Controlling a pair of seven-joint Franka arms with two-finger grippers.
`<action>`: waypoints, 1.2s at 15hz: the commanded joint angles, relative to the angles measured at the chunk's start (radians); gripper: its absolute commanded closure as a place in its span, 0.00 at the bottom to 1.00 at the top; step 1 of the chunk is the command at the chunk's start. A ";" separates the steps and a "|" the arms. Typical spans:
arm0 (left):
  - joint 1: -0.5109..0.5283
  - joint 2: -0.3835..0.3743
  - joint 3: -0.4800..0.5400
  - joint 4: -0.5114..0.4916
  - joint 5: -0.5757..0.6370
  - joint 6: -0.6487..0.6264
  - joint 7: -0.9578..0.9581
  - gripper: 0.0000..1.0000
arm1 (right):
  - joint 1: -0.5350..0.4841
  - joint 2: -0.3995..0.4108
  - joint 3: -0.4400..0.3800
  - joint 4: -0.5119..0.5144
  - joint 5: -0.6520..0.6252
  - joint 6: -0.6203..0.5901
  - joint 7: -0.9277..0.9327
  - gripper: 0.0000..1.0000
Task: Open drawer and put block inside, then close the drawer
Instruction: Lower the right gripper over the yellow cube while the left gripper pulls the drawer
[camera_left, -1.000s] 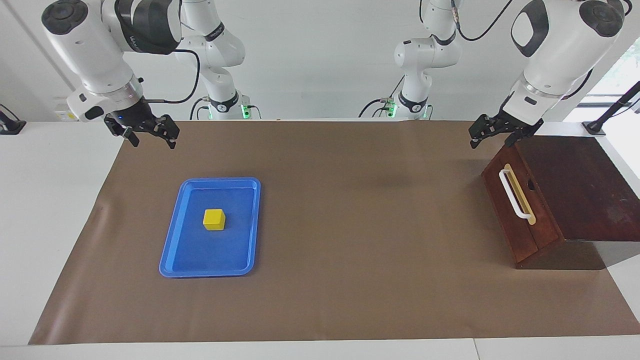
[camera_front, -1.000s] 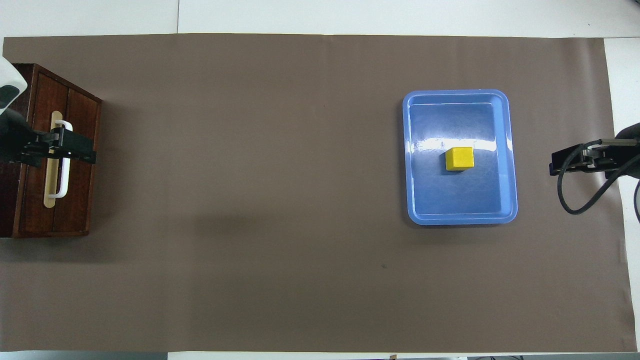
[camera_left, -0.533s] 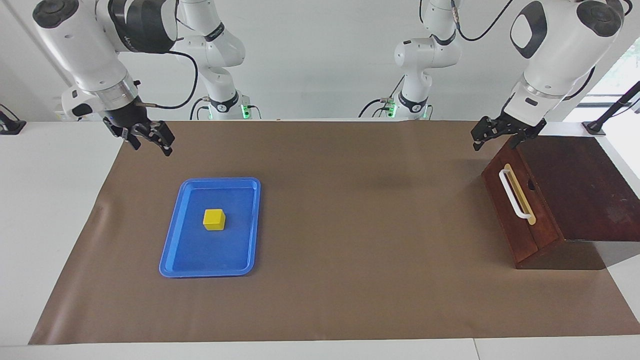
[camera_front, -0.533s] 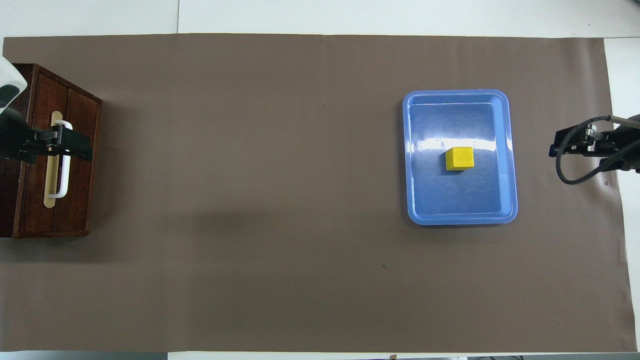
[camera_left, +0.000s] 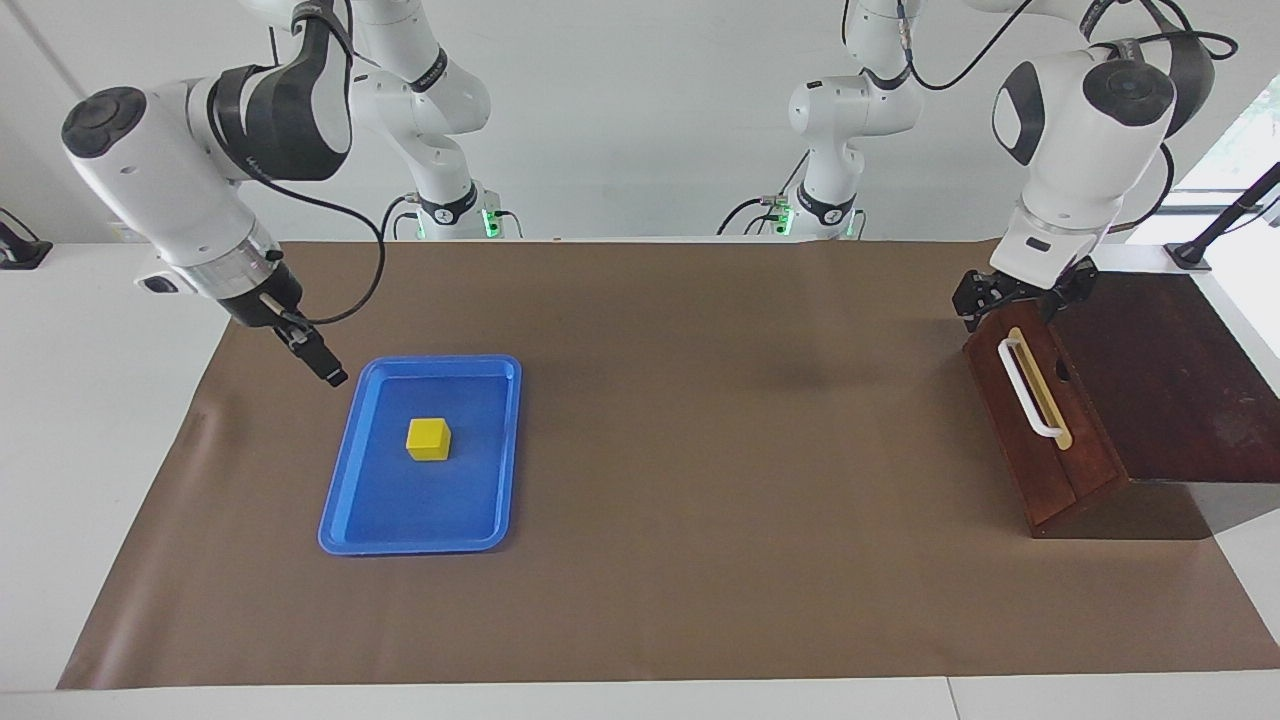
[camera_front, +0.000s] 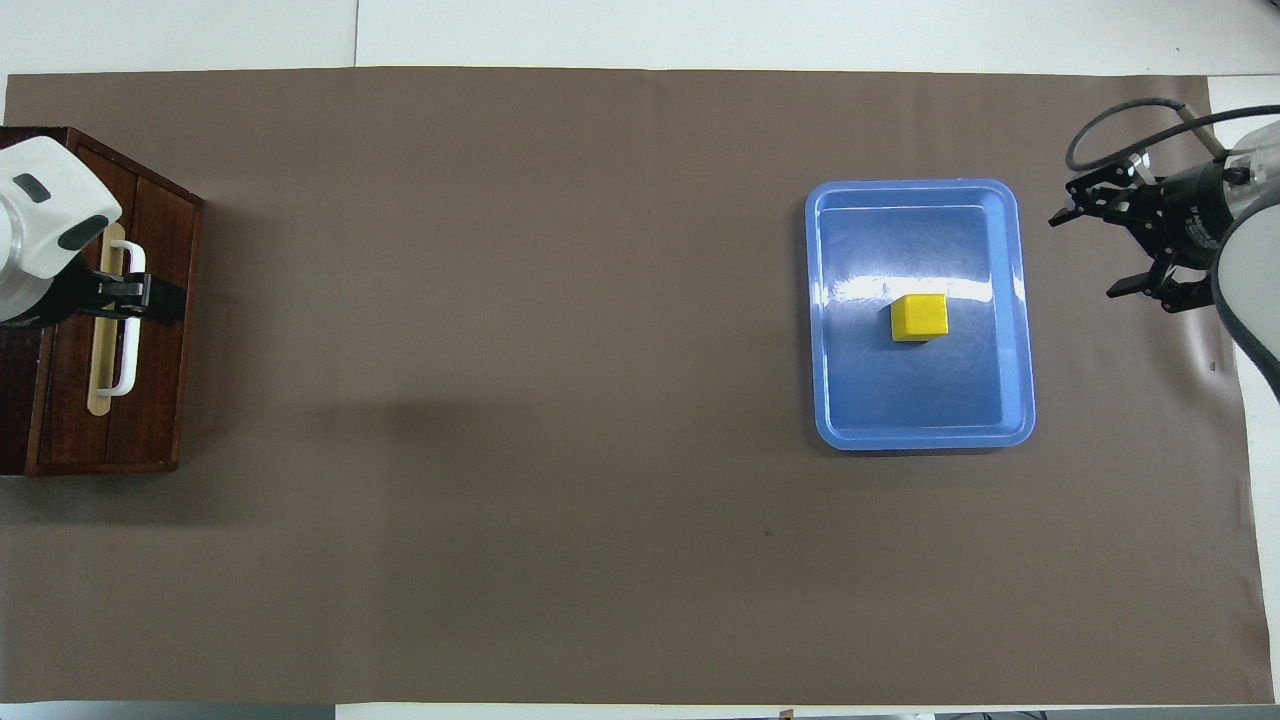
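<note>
Dark reddish-brown wooden drawer (camera_left: 1040, 420) shut. Small yellow cube block (camera_left: 428, 439) sits in flat blue plastic tray (camera_left: 345, 490). Left gripper (camera_left: 1020, 290) over drawer's white handle (camera_left: 1028, 388), fingers open. Right gripper (camera_front: 1100, 240) beside tray, fingers spread, empty.

tray (camera_front: 1015, 300): glossy blue plastic | drawer (camera_left: 1030, 430): dk wood, semi-matt | table cover (camera_front: 500, 400): matt brown paper

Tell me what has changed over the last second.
The left gripper has come down from above the dark reddish-brown wooden drawer to its upper edge by the white bar handle, not yet gripping it. The right gripper has swung down toward the flat blue plastic tray, fingers open. The small yellow cube, tray and shut drawer have not moved.
</note>
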 joint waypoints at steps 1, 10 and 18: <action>-0.024 0.001 0.006 -0.086 0.047 0.087 -0.002 0.00 | -0.020 0.060 0.005 0.039 0.119 0.013 0.146 0.10; -0.011 0.076 0.008 -0.180 0.194 0.278 -0.071 0.00 | -0.063 0.205 0.008 -0.002 0.383 0.009 0.331 0.11; 0.026 0.137 0.009 -0.188 0.271 0.364 -0.069 0.00 | -0.121 0.291 0.007 -0.065 0.510 0.007 0.193 0.09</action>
